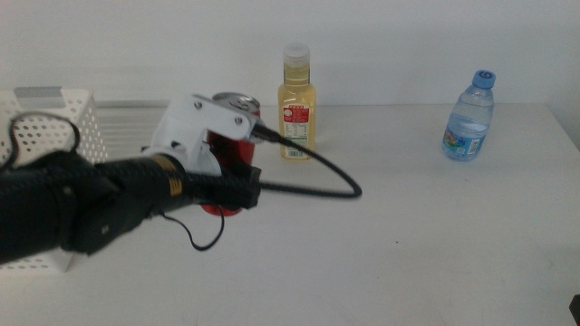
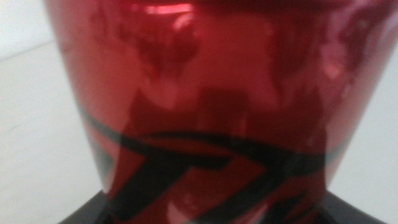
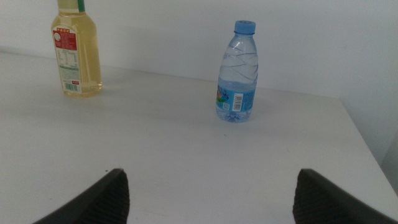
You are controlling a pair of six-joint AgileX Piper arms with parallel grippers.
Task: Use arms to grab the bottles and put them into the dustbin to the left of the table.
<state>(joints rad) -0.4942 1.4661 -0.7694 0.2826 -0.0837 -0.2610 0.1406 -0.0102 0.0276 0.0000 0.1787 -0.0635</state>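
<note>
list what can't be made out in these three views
- Left gripper's grip: in the middle view its own white bracket covers it; in the left wrist view the red can fills the blurred picture.
- Can's lettering: too close and blurred.
- Dustbin interior: hidden by the left arm, cut by the edge.
- Yellow bottle's cap: cut off in the right wrist view.

Plain white wall (image 1: 408, 36): recorded well beyond the left gripper (image 1: 233, 179). Faint horizontal stripes: noted near that gripper, on the white table top.
</note>
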